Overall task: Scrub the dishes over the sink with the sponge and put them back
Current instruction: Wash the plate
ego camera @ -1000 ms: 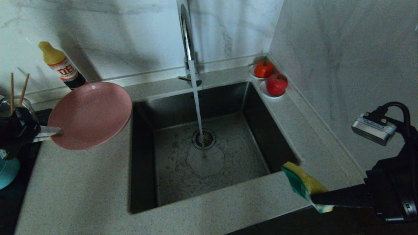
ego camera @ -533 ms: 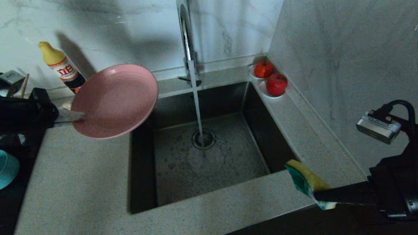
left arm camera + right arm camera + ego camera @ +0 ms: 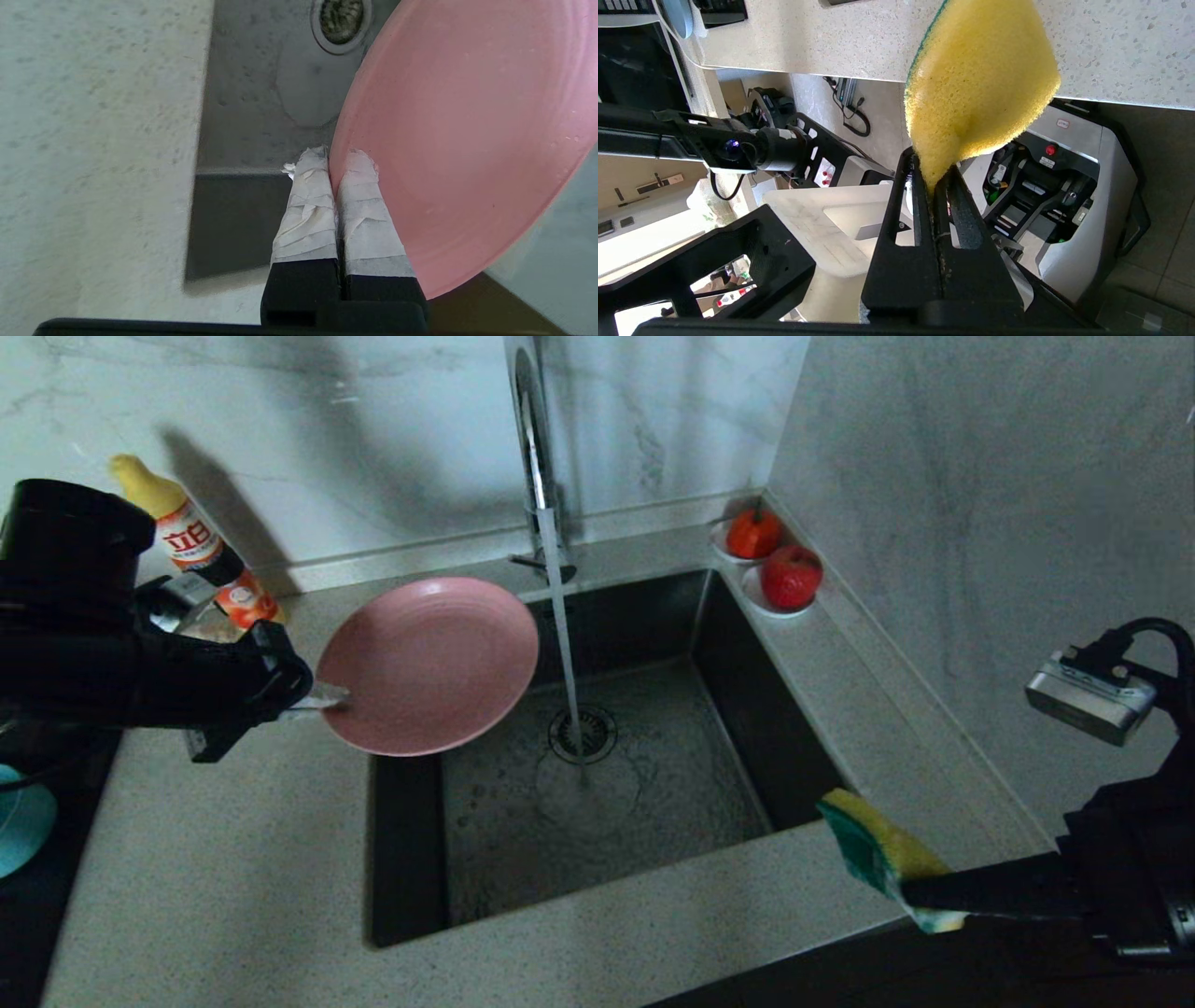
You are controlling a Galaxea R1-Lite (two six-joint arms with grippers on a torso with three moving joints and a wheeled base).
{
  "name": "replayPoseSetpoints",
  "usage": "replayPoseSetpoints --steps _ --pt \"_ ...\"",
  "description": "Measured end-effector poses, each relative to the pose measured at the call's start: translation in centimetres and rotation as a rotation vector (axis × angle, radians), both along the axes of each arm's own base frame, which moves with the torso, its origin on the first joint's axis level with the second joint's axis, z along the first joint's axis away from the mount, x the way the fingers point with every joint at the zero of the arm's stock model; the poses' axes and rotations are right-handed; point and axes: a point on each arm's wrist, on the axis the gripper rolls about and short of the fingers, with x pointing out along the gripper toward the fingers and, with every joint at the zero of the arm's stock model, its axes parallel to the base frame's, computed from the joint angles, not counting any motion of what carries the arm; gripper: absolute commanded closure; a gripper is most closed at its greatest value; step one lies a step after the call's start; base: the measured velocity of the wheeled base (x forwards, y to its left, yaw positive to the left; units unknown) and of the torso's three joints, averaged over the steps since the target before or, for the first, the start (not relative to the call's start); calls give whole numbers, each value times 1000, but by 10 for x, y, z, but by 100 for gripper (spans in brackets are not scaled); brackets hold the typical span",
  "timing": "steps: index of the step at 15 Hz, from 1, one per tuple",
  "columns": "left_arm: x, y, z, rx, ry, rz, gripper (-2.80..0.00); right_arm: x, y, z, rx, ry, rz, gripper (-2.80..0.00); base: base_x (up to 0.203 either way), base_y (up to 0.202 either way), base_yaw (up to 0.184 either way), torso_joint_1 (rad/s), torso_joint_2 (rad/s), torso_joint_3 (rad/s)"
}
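Pink plate (image 3: 428, 663) is clamped by its rim in my left pincer (image 3: 322, 695); the taped fingers (image 3: 310, 205) are pressed shut on the edge, one on each face. Plate is in the air, tilted, over the 10 o'clock corner of the sink (image 3: 794, 747), its far rim just beside the water stream (image 3: 563, 635) but I can't tell if they touch. No food or water visible on the plate face.

Sink is steel, deep, square. Faucet (image 3: 534, 448) at 12 o'clock is running; the stream lands on the drain strainer (image 3: 583, 733) at centre. Wet basin floor, nothing else in it.

Right pincer (image 3: 920, 896) is at 4 o'clock, off the near edge of the table (image 3: 233, 877), jaws closed on one end of the sponge (image 3: 868, 845). Sponge sticks up and out toward the sink's near right corner, yellow foam with the green face to one side; it is in the air, not touching the table.

Two small white saucers at 1 o'clock in the back corner: the far one (image 3: 721, 539) carries an orange-red tomato-like fruit (image 3: 753, 532), the near one (image 3: 761, 599) a red apple-like fruit (image 3: 792, 576). One fruit each, just beside each other.

Detergent bottle (image 3: 191, 546), yellow cap, stands at 10 o'clock by the wall, partly hidden by my left arm. Teal bowl (image 3: 21, 826) is at 9 o'clock, cut by the frame edge; contents not visible.
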Motion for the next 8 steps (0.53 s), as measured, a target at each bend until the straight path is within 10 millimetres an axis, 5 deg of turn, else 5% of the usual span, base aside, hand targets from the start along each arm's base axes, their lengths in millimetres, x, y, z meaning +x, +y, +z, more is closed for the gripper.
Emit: replayPoseSetpoints --steps 8 --pt "36 -53 -10 6 45 22 0 -2 -1 -6 -11 13 -1 0 0 0 0 0 0 0"
